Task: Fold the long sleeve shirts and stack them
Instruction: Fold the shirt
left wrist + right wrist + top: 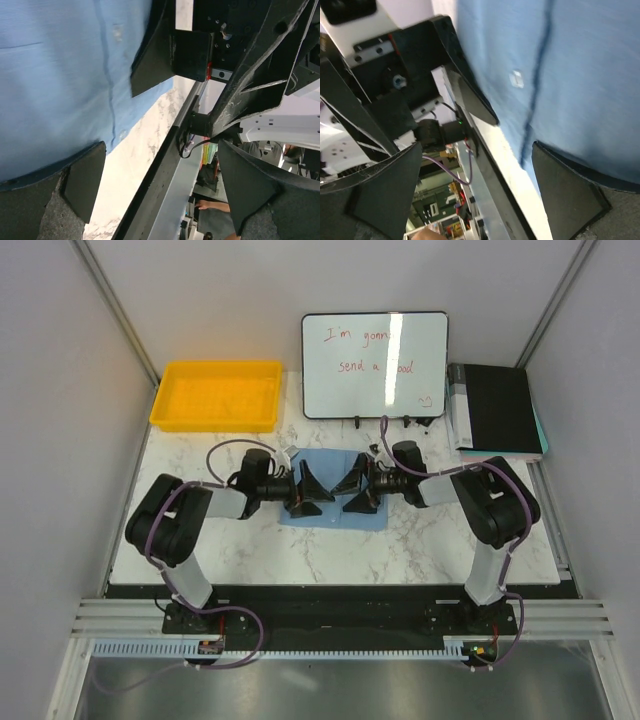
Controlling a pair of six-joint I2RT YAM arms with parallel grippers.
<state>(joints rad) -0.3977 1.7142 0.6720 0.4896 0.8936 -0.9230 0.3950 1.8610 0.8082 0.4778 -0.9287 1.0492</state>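
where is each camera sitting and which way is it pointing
top external: above and behind the bases, looking down at the table; both arms show, left gripper and right gripper open at the blue shirt.
left wrist: on the left arm, rolled sideways, facing the right gripper; own fingers at the bottom.
right wrist: mirrored, facing the left gripper; own fingers at the bottom.
shared: both wrist views show the shirt's button strip.

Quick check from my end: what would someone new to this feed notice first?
The left claw and right claw, both open, face each other over the light blue shirt at the middle of the marble table. Behind them sit a bright yellow tray at far left and a whiteboard with red handwriting.
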